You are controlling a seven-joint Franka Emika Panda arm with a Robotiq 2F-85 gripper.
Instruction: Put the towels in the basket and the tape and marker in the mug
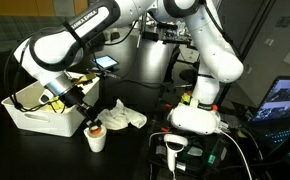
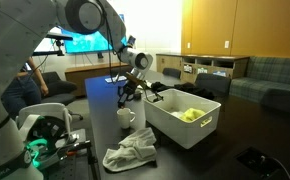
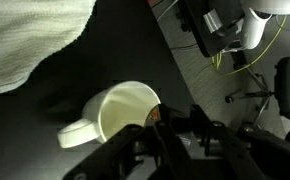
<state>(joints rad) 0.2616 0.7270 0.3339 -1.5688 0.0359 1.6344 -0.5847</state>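
Observation:
The white mug [image 3: 120,110] stands on the dark table right under my gripper [image 3: 171,122], its handle pointing left. The fingers are drawn close on a small orange-brown thing [image 3: 154,115] at the mug's rim. I cannot tell whether it is the tape or the marker. In both exterior views the gripper [image 1: 89,120] [image 2: 128,95] hangs just above the mug [image 1: 95,139] [image 2: 126,118]. The yellow towel [image 2: 190,114] lies in the white basket [image 2: 207,128] [image 1: 30,115]. The white towel [image 1: 121,115] [image 2: 131,152] [image 3: 25,40] lies crumpled on the table beside the mug.
The basket stands close to the mug, and the robot's base [image 1: 197,115] is at the table's edge. Cables and a device [image 1: 175,150] lie near the base. Beyond the table edge the wrist view shows floor with a chair and wires [image 3: 235,50].

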